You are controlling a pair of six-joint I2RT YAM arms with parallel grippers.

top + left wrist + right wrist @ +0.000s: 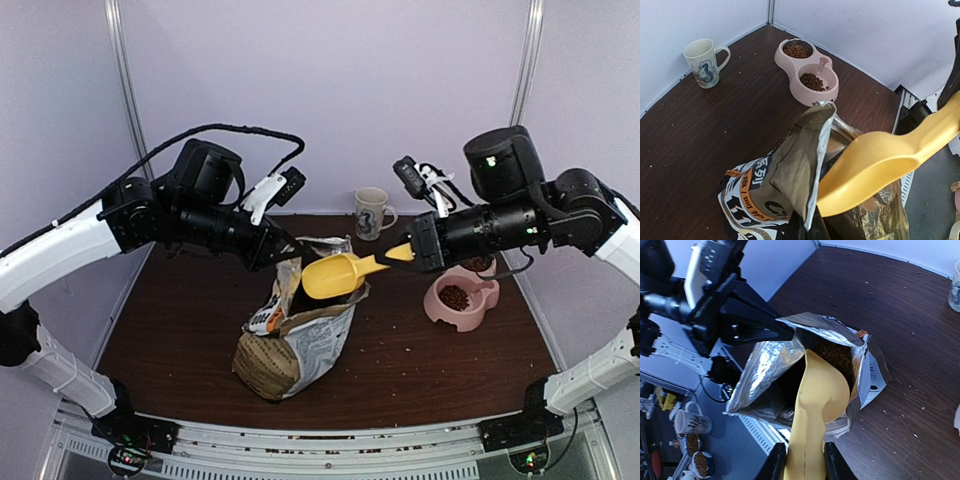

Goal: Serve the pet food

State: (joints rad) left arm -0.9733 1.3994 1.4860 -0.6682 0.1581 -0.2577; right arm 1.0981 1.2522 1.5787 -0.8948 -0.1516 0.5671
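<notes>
The kraft-brown bag (290,340) stands open mid-table. My left gripper (285,250) is shut on its top rim and holds the mouth open; the bag (780,175) fills the lower middle of the left wrist view. My right gripper (405,252) is shut on the handle of the yellow scoop (335,275), whose bowl hangs over the bag mouth. In the right wrist view the scoop (817,410) points into the foil-lined bag (765,365), with brown pet food (832,352) inside. The pink double bowl (460,298) holds kibble in both cups (812,81).
A cream mug (372,213) with a blue design stands at the back of the table, also in the left wrist view (703,62). Stray crumbs dot the dark wooden tabletop (440,360). White walls close in the back and sides.
</notes>
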